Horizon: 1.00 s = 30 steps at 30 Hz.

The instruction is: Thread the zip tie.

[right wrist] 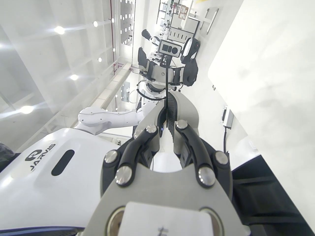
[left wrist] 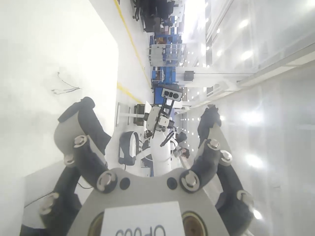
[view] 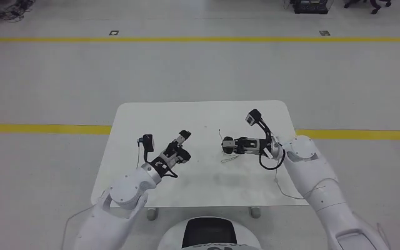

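Note:
A thin black zip tie (right wrist: 167, 84) is pinched between the fingers of my right gripper (right wrist: 167, 100), which is shut on it. Its free end sticks out toward the far edge of the table. The left gripper stands open with nothing between its fingers. In the top view the two grippers face each other a short gap apart over the middle of the white table (view: 187, 119), the left gripper (view: 185, 145) on the left and the right gripper (view: 225, 145) on the right. More thin dark strands (view: 227, 160) lie on the table by the right gripper.
The same loose strands (left wrist: 65, 89) show on the white tabletop in the left wrist view. Around the table is pale floor with yellow lines (view: 56, 129). Bare tabletop lies toward the far edge and both sides.

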{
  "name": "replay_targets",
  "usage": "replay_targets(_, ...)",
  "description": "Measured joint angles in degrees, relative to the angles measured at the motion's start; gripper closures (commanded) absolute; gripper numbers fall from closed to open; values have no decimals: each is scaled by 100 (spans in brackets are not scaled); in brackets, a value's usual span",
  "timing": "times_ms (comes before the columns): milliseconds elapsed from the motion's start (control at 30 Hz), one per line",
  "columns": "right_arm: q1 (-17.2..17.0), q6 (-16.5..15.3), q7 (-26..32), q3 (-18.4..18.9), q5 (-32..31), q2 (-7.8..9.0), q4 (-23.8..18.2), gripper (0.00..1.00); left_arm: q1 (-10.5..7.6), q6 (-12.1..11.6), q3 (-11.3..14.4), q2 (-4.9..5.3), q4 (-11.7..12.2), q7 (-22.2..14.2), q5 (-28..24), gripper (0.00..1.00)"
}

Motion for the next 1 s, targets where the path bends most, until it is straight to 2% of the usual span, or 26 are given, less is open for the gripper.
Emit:
replay_targets(167,-24,0,5,45,-49,-89,-16,100,-63,74,151,-13,11,34,-70,0)
replay_targets(300,-67,0,3,158,-81,-133,-50,100,-101,-19,208,-7,3,-125,-61,0)
replay_targets(500,-68,0,0,159,-77,-133,-49,100,-102,-21,206,-7,4,-119,-55,0)
replay_targets(533,-68,0,0,159,-77,-133,-49,100,-118,-77,222,-4,-7,-107,18,0)
replay_targets(700,-140,159,-302,112,-216,-122,-175,100,-76,-518,327,35,-117,-25,882,0)
replay_targets(800,-152,305,-417,83,-278,-108,-225,100,-43,-864,339,67,-185,10,1417,0)
replay_targets(933,-155,429,-506,49,-251,-99,-228,100,56,-1707,370,116,-279,-79,2148,0)
replay_targets(1000,-156,433,-512,49,-244,-99,-224,100,60,-1737,365,118,-278,-85,2160,0)
